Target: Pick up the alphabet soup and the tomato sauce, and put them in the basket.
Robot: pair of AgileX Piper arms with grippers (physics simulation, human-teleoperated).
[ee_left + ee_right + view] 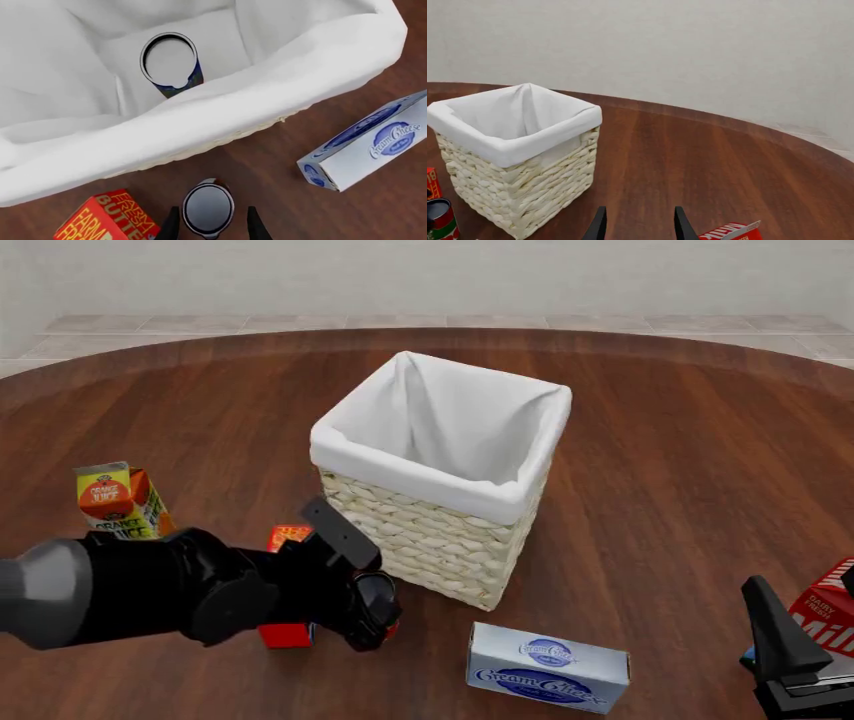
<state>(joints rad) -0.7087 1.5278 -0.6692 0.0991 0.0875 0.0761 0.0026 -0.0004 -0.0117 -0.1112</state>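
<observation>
Square woven-wicker basket (434, 530) – cloth-lined – holds cylindrical alphabet soup (171, 64).

Two cans in all: one blue-labelled soup can (170, 62) sitting down inside the basket, ahead of the left claw (212, 227), and one red-and-green sauce can (208, 208) right between that claw's two dark fingers.

One basket (441, 510), cream wicker with a white cloth lining, just ahead of the left claw.

Four cartons or boxes: one orange juice carton (118, 500), one red butter box (110, 220) just beside the left claw, one blue-and-white cream cheese box (547, 668) between the two claws, and one red milk carton (825, 618) close by the right claw (637, 225).

Two claws, on one round wooden desk (694, 460).
</observation>
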